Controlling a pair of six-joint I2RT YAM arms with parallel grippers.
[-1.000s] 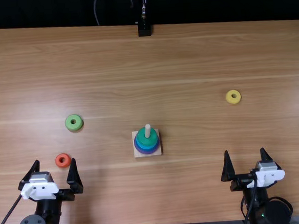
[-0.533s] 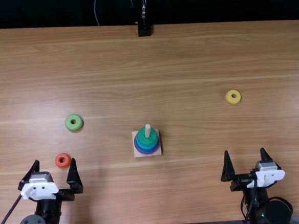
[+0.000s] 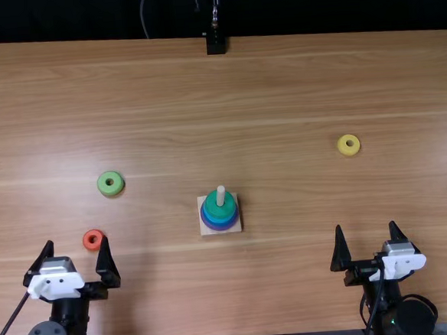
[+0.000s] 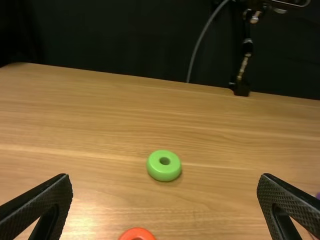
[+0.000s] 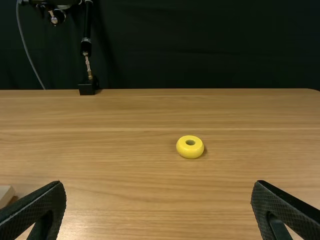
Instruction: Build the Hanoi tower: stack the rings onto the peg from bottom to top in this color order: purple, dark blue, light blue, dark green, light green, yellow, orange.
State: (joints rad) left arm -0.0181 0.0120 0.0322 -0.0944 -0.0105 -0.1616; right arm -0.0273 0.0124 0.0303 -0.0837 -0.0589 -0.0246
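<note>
Near the table's (image 3: 279, 79) near left corner, the left gripper (image 3: 77, 243), spread and empty, has been shifted slightly toward the left edge; the tower has gained nothing, though a pickup may be being readied. By the near right corner, the right gripper (image 3: 366, 226) is held wide and empty. Beyond, toward the left edge, lies orange (image 3: 86, 241); inward, the peg (image 3: 221, 195) is ringed up to dark green (image 3: 222, 212). Farther lie light green (image 3: 111, 191), judged next, leftward, and yellow (image 3: 350, 151), rightward. Counted: two grippers, one peg, three loose rings.
</note>
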